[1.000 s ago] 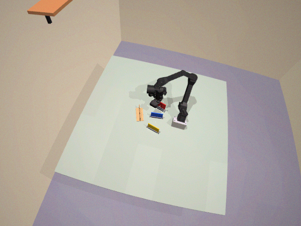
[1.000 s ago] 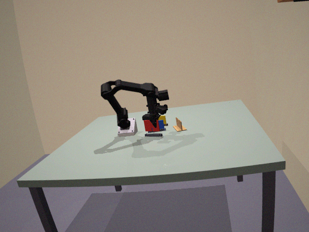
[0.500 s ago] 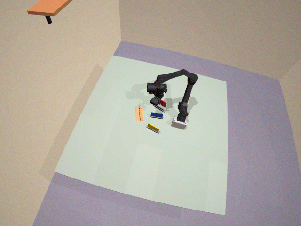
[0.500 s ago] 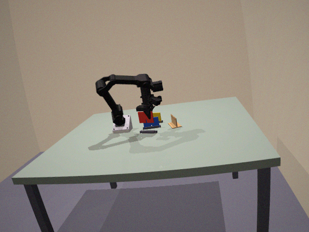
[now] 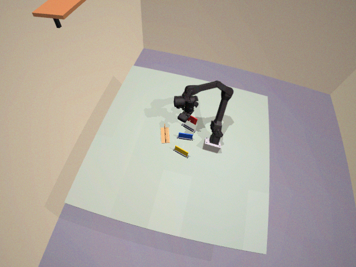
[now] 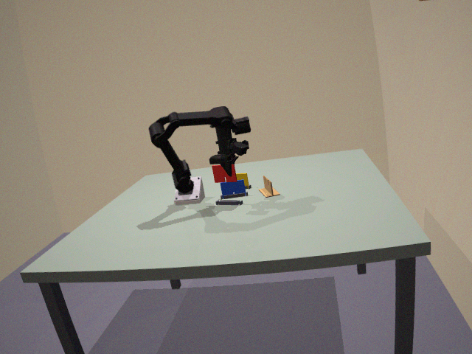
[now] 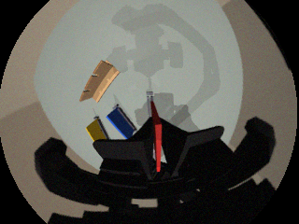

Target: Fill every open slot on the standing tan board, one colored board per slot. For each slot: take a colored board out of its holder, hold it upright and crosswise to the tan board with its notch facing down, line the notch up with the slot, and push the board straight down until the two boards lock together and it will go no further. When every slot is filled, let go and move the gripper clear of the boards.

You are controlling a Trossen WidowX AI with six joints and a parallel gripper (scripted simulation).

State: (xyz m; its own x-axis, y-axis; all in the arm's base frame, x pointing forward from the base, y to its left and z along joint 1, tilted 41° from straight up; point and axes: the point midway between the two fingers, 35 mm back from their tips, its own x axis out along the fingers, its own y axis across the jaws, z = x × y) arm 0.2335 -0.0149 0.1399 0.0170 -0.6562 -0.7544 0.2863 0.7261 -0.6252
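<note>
The tan board [image 5: 162,134] [image 6: 268,186] [image 7: 99,81] stood farthest left of the fingers in the wrist view, apart from them and lower, on a flat foot that presumably kept it upright against a downward push. Its slots opened along the top edge, ready to take boards from above; none of the three colored boards sat in them. Next came the yellow board [image 5: 181,151] [image 6: 243,179] [image 7: 95,131], left of the fingers and upright in its holder, which left its upper part free for gripping. The blue board [image 5: 185,136] [image 6: 233,188] [image 7: 121,123] stood the same way in its own holder, nearer the fingers. Rightmost was the red board [image 5: 193,119] [image 6: 218,174] [image 7: 158,140], clamped between the fingers of the gripper [image 5: 188,117] [image 6: 228,173] [image 7: 157,123]. They held it near the top, likely so that the lower edge, with its notch facing down, could meet a slot unhindered. Below the fingers lay the red board's vacated holder [image 5: 188,127] [image 6: 228,202] [image 7: 149,94], with the board raised clear of it. The next move likely called for carrying the red board over and turning it crosswise to the tan board before lowering; keeping height would spare the blue board a knock.
</note>
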